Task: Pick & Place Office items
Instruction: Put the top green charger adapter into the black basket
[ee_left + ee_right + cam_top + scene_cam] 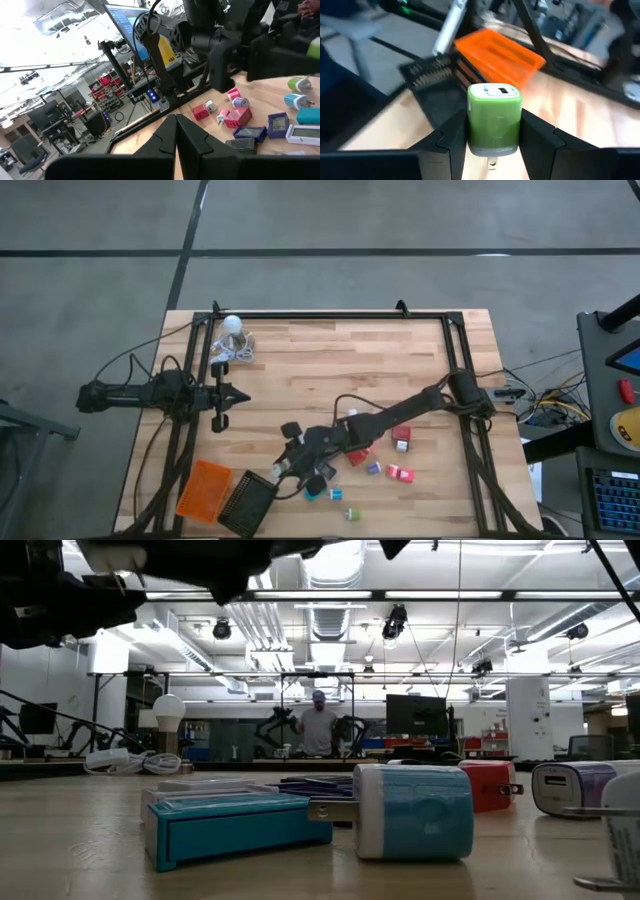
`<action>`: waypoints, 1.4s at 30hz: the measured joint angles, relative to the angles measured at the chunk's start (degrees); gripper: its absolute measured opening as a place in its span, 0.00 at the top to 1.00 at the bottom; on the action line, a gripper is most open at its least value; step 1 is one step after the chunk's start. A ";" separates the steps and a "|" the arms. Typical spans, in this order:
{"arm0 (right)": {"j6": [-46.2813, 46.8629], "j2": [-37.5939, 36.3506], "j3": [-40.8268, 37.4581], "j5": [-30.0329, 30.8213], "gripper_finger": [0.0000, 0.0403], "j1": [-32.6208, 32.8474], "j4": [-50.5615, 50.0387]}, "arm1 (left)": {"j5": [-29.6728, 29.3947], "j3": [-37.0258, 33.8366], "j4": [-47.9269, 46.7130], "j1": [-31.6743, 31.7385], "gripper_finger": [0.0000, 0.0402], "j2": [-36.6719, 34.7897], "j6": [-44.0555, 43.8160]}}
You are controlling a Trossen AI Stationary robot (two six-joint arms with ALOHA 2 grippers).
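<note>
My right gripper (492, 150) has its jaws clamped on a green charger block (494, 117) (metal prongs poking out below), held above the worktop (330, 370) just beside the black tray (247, 504), with the orange tray (204, 490) next to that. The other office items (385, 460) lie scattered on the wood near my right arm: red, teal, white and purple pieces, some touching, some apart. My left gripper (222, 394) waits at the worktop's left edge, jaws pressed together on nothing, near the white bulb (232, 325).
</note>
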 joint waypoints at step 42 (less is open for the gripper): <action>1.07 -0.64 -0.32 17.85 0.65 -2.23 -4.34 | 0.25 -0.02 3.07 -0.04 0.68 0.23 -37.81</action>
